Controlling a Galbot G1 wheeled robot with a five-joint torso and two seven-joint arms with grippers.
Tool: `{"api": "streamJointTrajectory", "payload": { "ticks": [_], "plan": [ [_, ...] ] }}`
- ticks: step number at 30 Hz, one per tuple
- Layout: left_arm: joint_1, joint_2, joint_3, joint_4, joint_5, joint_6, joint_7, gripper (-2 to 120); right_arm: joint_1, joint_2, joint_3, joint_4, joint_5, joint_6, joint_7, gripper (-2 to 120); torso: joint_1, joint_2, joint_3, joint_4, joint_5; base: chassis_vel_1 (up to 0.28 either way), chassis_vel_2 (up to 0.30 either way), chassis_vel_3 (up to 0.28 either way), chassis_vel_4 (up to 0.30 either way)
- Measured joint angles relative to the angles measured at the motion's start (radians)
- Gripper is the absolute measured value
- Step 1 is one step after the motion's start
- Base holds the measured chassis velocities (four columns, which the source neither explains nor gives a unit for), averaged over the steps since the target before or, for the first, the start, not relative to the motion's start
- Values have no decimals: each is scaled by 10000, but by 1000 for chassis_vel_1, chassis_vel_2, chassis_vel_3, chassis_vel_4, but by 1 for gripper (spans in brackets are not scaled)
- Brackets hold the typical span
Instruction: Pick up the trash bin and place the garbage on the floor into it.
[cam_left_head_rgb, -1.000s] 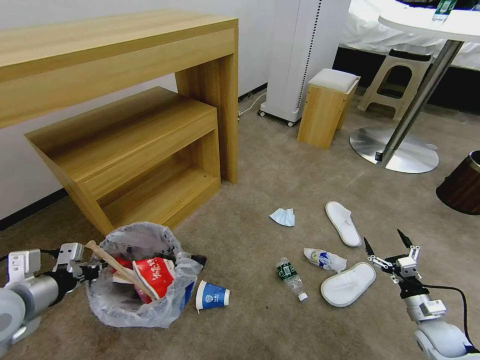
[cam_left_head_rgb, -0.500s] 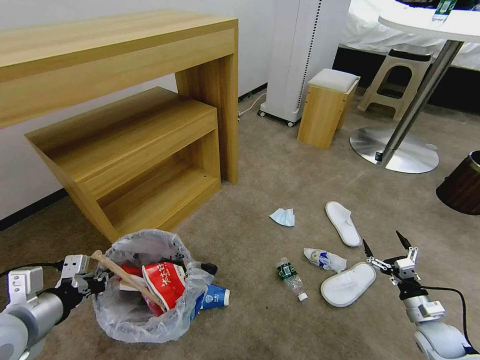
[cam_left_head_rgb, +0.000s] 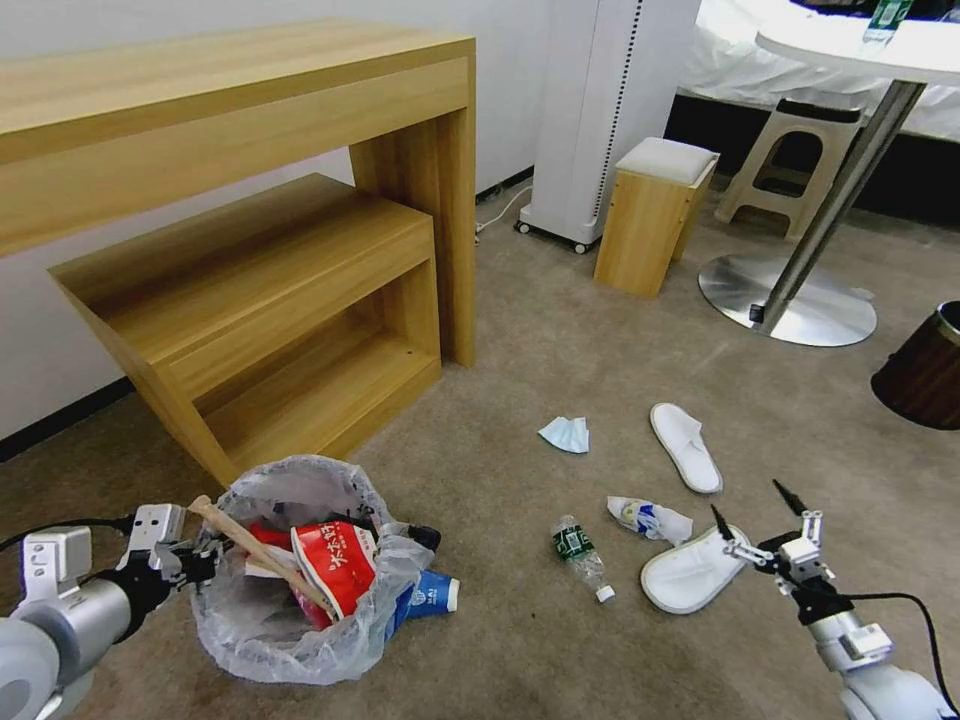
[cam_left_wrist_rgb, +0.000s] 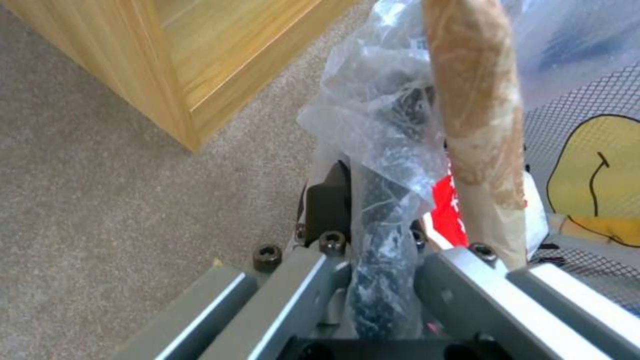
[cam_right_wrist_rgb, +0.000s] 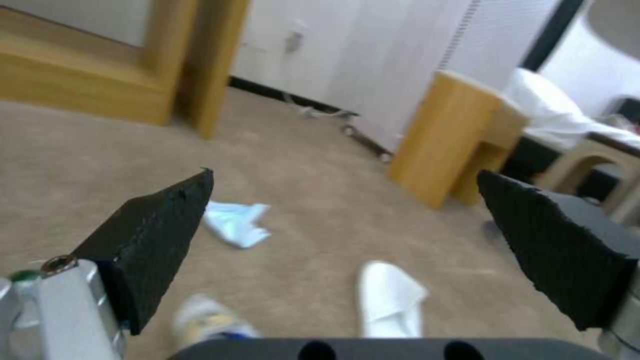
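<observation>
Beige carpet (cam_left_head_rgb: 560, 320) covers the floor of a bedroom, with a stepped wooden desk (cam_left_head_rgb: 240, 200) in the upper left of the head view and a round pedestal table at the upper right.

At the lower left of that frame, the left tool (cam_left_head_rgb: 190, 562) is clamped on the near rim of the trash bin (cam_left_head_rgb: 300, 640); the left wrist view shows the black rim and its crinkled clear liner (cam_left_wrist_rgb: 380, 150) pinched between the closed jaws. The bin stands on the carpet just in front of the desk. Inside it are a red wrapper (cam_left_head_rgb: 335, 565) and a wooden stick (cam_left_head_rgb: 255, 550) leaning over the rim; a yellow cartoon face is printed on the mesh wall. A blue-and-white paper cup (cam_left_head_rgb: 432, 592) lies on the floor touching the bin's right side.

At the lower right, the right tool (cam_left_head_rgb: 765, 535) hangs with its fingers spread wide, holding nothing, just beside the nearer white slipper (cam_left_head_rgb: 690, 572). Outward from it lie a crumpled white-and-blue wrapper (cam_left_head_rgb: 650, 520), a small bottle (cam_left_head_rgb: 582, 556), the second slipper (cam_left_head_rgb: 686, 446) and a light-blue mask (cam_left_head_rgb: 566, 434).

By my reading the bin is in hand and partly filled, but most of the job remains: cup, bottle, wrapper, mask and both slippers are all on the floor.
</observation>
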Motion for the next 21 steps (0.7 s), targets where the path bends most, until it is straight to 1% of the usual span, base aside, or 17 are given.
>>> {"api": "streamJointTrajectory", "payload": {
  "ticks": [3,5,15,17,19,21],
  "plan": [
    [57,0,-52,-53,-11,-1,2,0,-21,-46,-222,58,-29,1,-213,100,0,0,0,1,-1,0,0,0,0],
    [133,-7,-156,-148,-52,-1,6,0,-1,-120,-556,70,-64,3,-434,100,0,0,0,1,0,0,0,0,0],
    [258,-78,-324,-115,9,-38,46,0,327,-97,-1410,12,-169,5,-542,100,0,0,0,0,-1,0,0,0,0],
    [320,-133,-378,-119,29,-49,55,0,488,-121,-1813,-82,-181,5,-565,100,0,0,0,1,0,0,0,0,0],
    [328,-150,-383,-125,34,-51,55,0,525,-132,-1929,-109,-177,5,-566,100,0,0,0,2,-1,0,0,0,0],
    [338,-225,-384,-178,42,-52,48,0,716,-146,-2388,-291,-194,5,-585,100,0,0,0,1,0,0,0,0,0]
  ]
}}
